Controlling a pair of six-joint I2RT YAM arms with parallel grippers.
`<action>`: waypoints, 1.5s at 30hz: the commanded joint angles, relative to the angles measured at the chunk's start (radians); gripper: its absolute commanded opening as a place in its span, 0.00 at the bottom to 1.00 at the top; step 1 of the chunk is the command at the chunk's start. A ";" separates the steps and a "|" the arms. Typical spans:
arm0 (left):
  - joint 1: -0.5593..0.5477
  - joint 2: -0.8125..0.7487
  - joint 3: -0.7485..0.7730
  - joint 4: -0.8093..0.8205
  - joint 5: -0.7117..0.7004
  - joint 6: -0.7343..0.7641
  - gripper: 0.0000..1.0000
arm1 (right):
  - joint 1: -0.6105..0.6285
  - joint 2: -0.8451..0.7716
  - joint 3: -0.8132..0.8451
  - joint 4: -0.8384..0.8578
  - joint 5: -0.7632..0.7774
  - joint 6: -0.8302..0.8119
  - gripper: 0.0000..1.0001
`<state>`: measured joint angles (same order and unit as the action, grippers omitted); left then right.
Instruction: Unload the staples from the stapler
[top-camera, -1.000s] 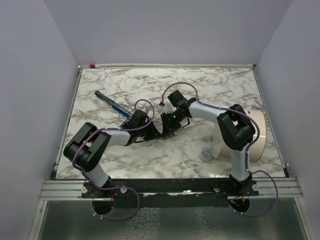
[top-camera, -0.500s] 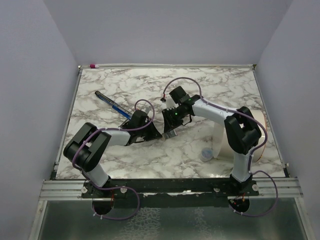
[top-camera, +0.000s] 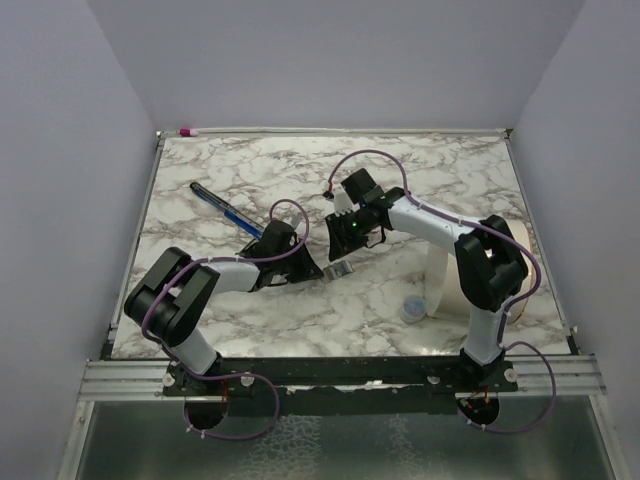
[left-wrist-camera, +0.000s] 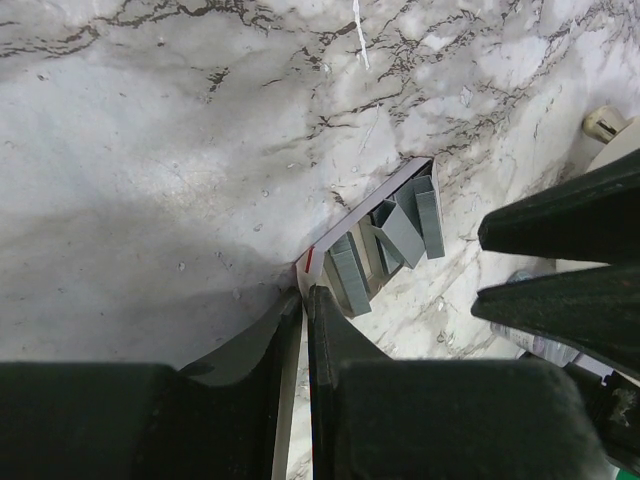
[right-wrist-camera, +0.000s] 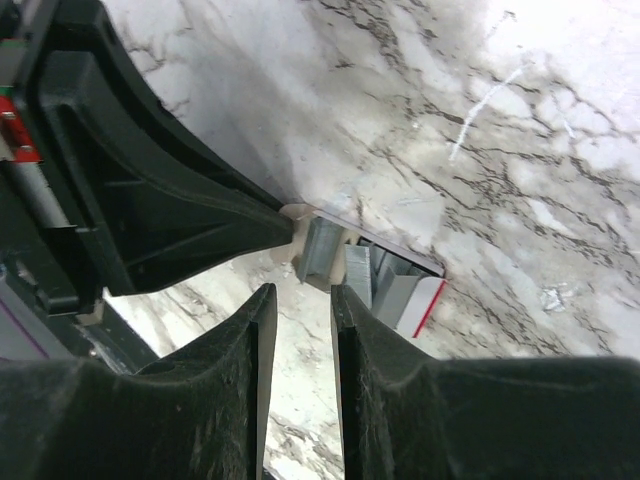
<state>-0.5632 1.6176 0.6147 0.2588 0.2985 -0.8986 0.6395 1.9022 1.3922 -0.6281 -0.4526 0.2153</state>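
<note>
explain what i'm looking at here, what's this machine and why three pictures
Two robot arms are bolted at the near edge of a marble table. The wide picture looks down from above; the other two come from a camera on each wrist. The left gripper pinches the edge of a small white box holding grey staples. The right gripper, slightly open, has its tips a little above the box. A black stapler and a big white tub also sit on the table.
</note>
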 joint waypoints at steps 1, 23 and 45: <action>-0.001 -0.004 -0.007 -0.062 0.017 0.030 0.13 | -0.003 0.005 -0.004 -0.012 0.126 -0.021 0.29; -0.001 -0.016 -0.014 -0.037 0.050 0.054 0.22 | -0.001 0.005 -0.049 -0.005 0.208 -0.081 0.51; 0.003 -0.036 -0.045 0.002 0.070 0.062 0.24 | 0.068 -0.010 -0.027 0.054 -0.061 -0.014 0.38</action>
<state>-0.5625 1.5658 0.5842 0.2363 0.3489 -0.8337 0.6838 1.8790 1.3552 -0.6334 -0.4122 0.1711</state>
